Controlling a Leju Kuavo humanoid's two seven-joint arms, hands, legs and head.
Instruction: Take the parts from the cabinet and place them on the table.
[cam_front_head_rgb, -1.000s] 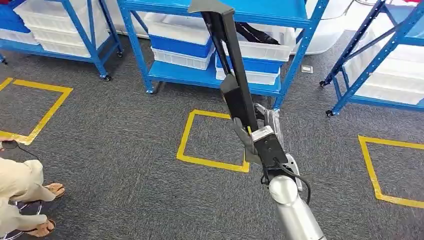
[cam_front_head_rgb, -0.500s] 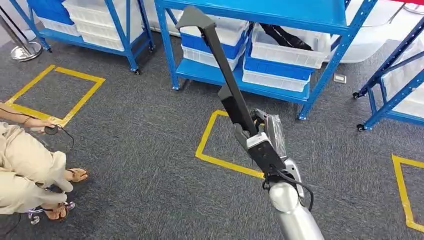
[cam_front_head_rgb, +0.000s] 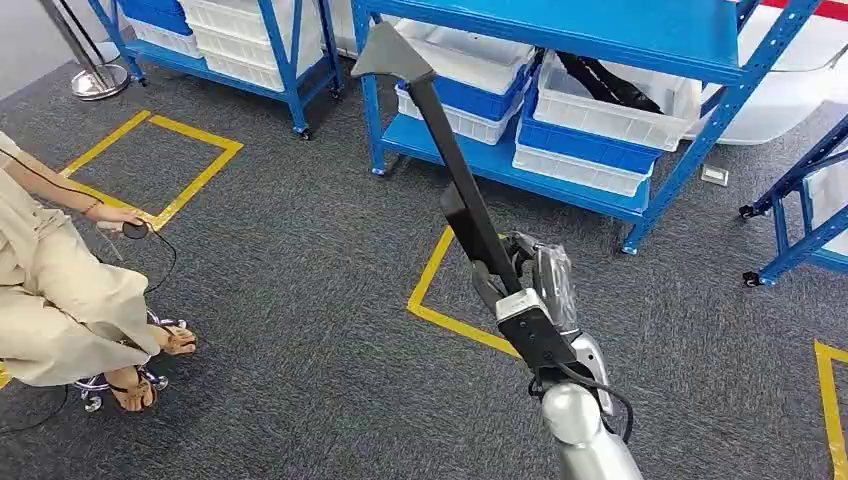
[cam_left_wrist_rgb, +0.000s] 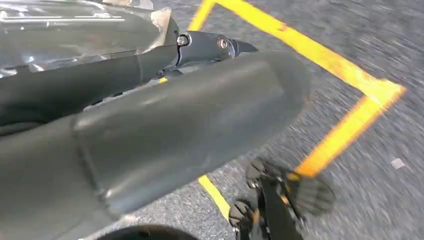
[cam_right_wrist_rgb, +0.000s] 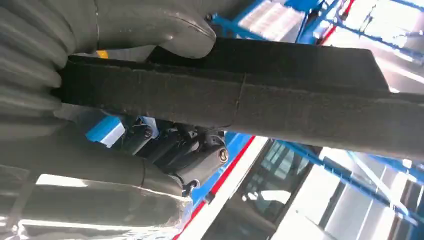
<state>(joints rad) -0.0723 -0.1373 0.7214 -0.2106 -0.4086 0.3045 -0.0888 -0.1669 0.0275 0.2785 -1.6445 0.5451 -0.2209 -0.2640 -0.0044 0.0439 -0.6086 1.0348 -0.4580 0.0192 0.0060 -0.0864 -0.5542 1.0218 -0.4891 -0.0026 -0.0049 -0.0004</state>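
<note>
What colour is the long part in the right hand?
Black part, clearest in the head view.

A long black part, a slim bar with a flared grey head at its far end, rises tilted above the grey carpet, its lower end gripped in the right hand, head reaching the blue cabinet.

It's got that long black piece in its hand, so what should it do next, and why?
Probably keep turning away from the shelves in search of the table. The right hand holds the long black part upright, fingers wrapped around it, so the picking looks done. The blue cabinet is just ahead, and carpet lies around, with no table to set it on.
</note>
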